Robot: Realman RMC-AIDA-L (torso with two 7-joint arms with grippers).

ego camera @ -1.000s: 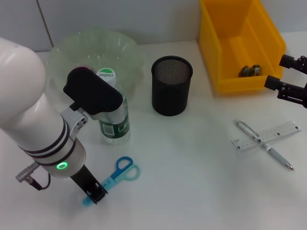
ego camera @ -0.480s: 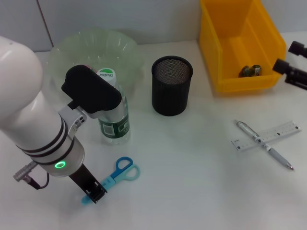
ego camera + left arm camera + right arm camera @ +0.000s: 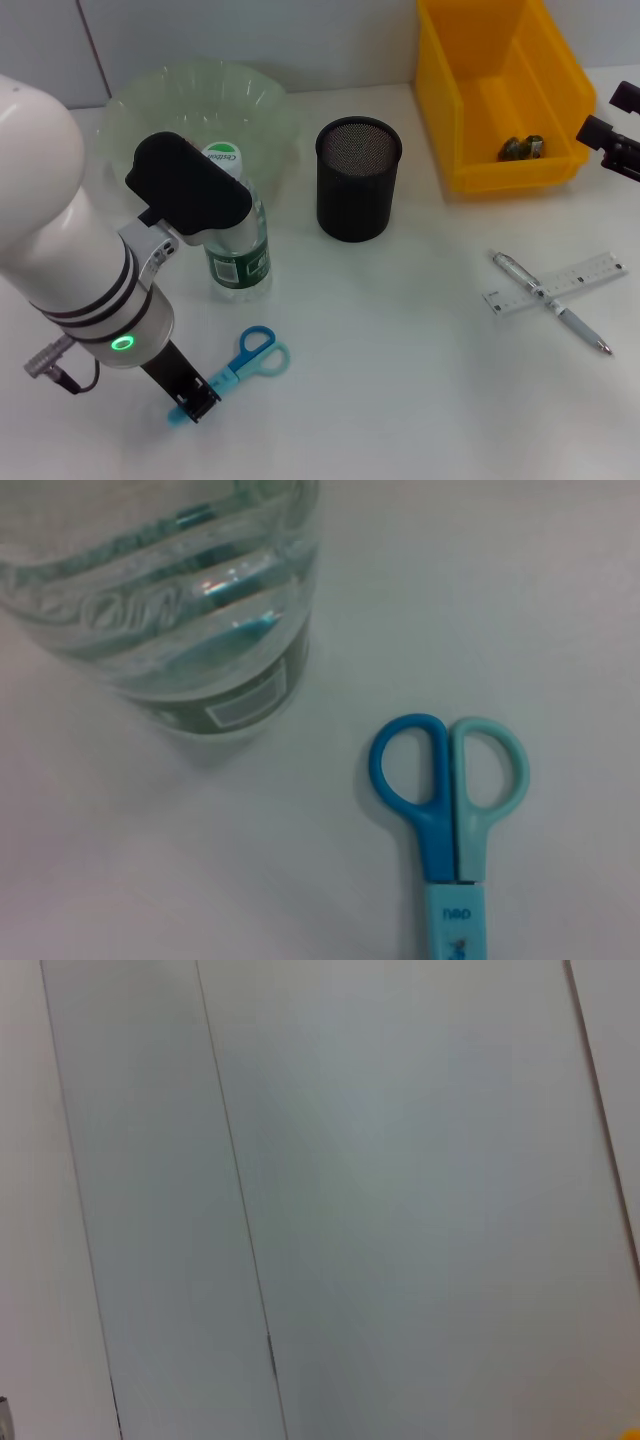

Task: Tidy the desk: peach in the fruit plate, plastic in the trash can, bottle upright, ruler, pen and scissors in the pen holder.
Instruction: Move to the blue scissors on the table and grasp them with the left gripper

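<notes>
Blue scissors [image 3: 256, 351] lie on the white desk in front of the upright water bottle [image 3: 238, 240]. My left gripper [image 3: 192, 397] is down over the scissors' blade end. The left wrist view shows the scissors' handles [image 3: 447, 776] flat on the desk beside the bottle [image 3: 180, 600]. A pen [image 3: 560, 312] lies across a clear ruler [image 3: 584, 273] at the right. The black mesh pen holder [image 3: 358, 182] stands in the middle. Crumpled plastic [image 3: 522, 147] lies in the yellow bin [image 3: 470, 100]. My right gripper [image 3: 604, 113] is open and empty at the right edge. No peach shows.
The glass fruit plate [image 3: 250, 100] stands at the back left, partly covered by my left arm [image 3: 60, 230]. The right wrist view shows only a grey panelled wall [image 3: 320, 1200].
My right gripper has moved up and to the right, away from the yellow bin towards the edge of the view. My left arm has shifted slightly over the scissors.
</notes>
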